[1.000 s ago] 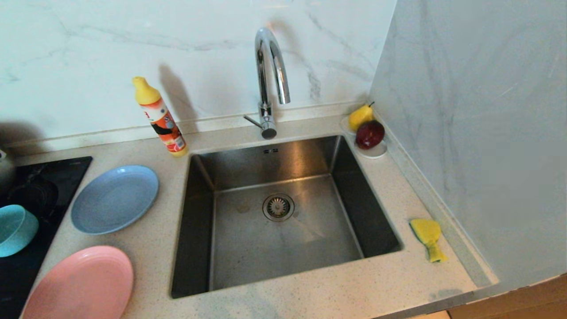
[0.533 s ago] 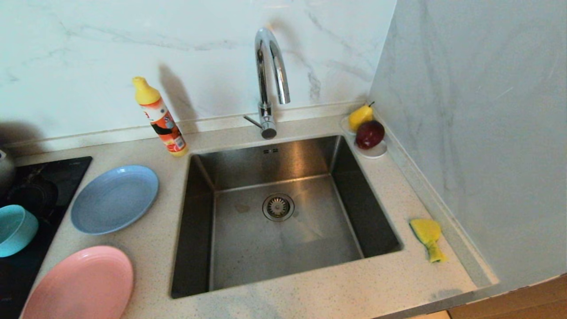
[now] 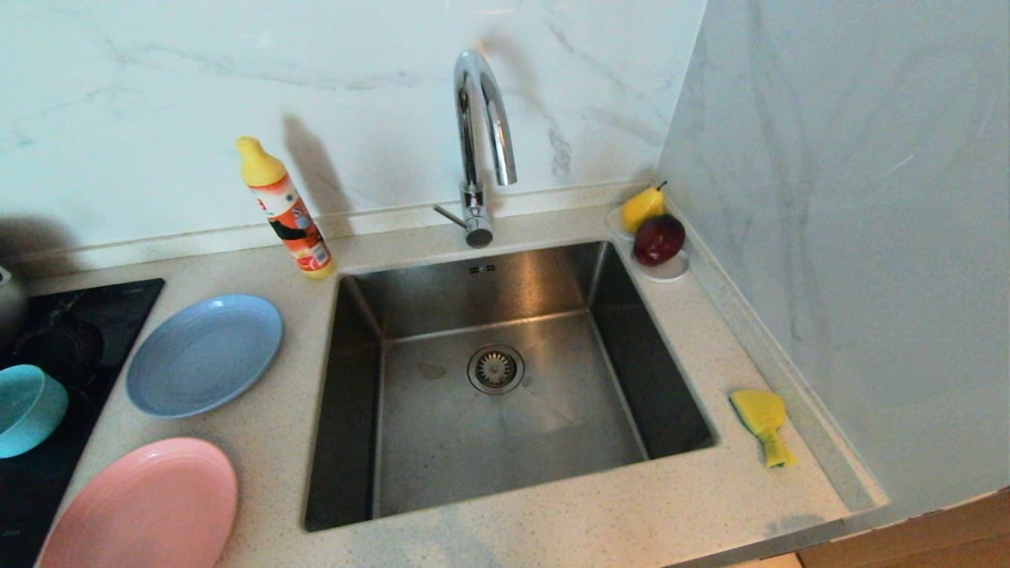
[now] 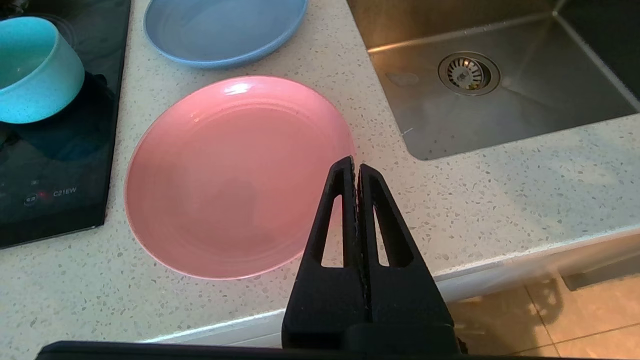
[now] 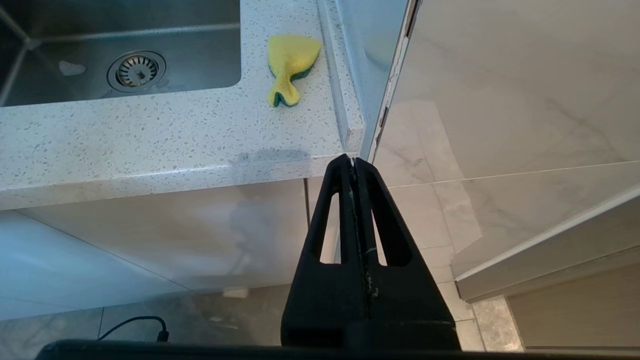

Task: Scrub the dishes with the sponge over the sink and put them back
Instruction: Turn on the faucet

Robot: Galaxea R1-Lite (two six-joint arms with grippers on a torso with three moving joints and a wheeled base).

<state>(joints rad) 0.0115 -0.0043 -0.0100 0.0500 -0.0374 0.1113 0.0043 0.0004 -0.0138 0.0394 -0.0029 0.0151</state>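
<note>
On the counter left of the sink (image 3: 505, 442) lie the light-blue plate (image 3: 203, 354) and, nearer me, the pink plate (image 3: 142, 509). The teal bowl (image 3: 25, 409) stands on the black hob. The yellow sponge (image 3: 761, 422) with its green layer lies on the counter right of the sink, by the wall. Neither arm shows in the head view. My left gripper (image 4: 355, 164) is shut and empty, held in front of the counter edge near the pink plate (image 4: 235, 175). My right gripper (image 5: 353, 161) is shut and empty, higher than the counter, just beyond its front corner, short of the sponge (image 5: 289, 62).
A tall chrome tap (image 3: 481, 142) rises behind the sink. A soap bottle (image 3: 286, 209) leans at the back left. A white saucer (image 3: 669, 272) with a pear and a dark red fruit sits in the back right corner. The marble side wall (image 3: 852, 237) bounds the right.
</note>
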